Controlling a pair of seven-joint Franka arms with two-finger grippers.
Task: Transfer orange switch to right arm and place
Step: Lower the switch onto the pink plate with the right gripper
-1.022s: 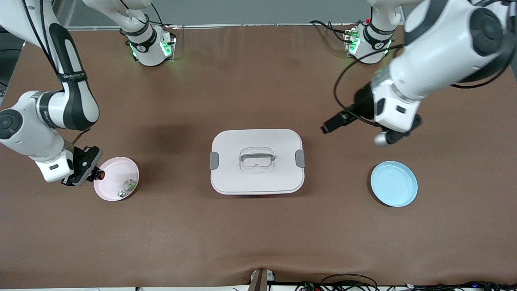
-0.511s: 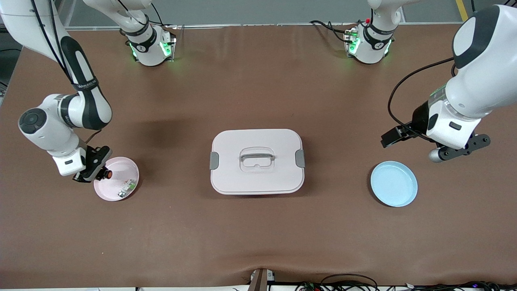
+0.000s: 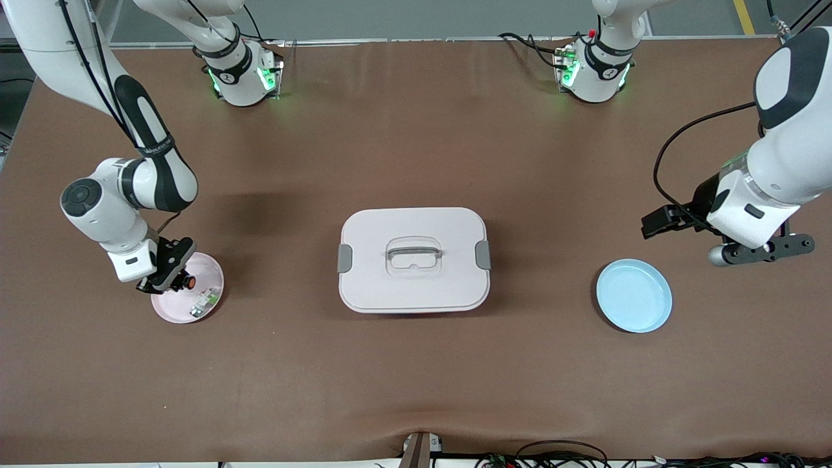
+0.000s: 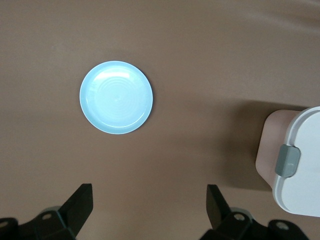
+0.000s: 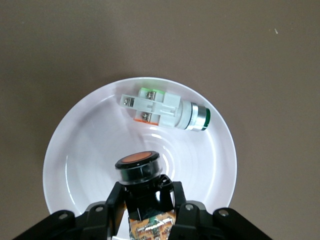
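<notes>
On the brown bench (image 3: pixel 416 364), the right claw (image 3: pixel 174 278) hung over the pink plate (image 3: pixel 170 312) clenched on the orange switch (image 5: pixel 138 165), above a white-and-green switch (image 5: pixel 167 110), while the left claw (image 4: pixel 147 212) waited released near the blue plate (image 3: pixel 634 295).

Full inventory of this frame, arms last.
orange switch: 1, black with orange face, held over the pink plate
white-and-green part: 1, lying in the pink plate
pink plate: 1, toward the right arm's end of the table
lidded box: 1, pale pink with grey latches, mid-table
blue plate: 1, light blue, toward the left arm's end
table: 1, brown
right gripper: 1, black, shut on the orange switch, over the pink plate
left gripper: 1, black, open, waiting over bare table by the blue plate
</notes>
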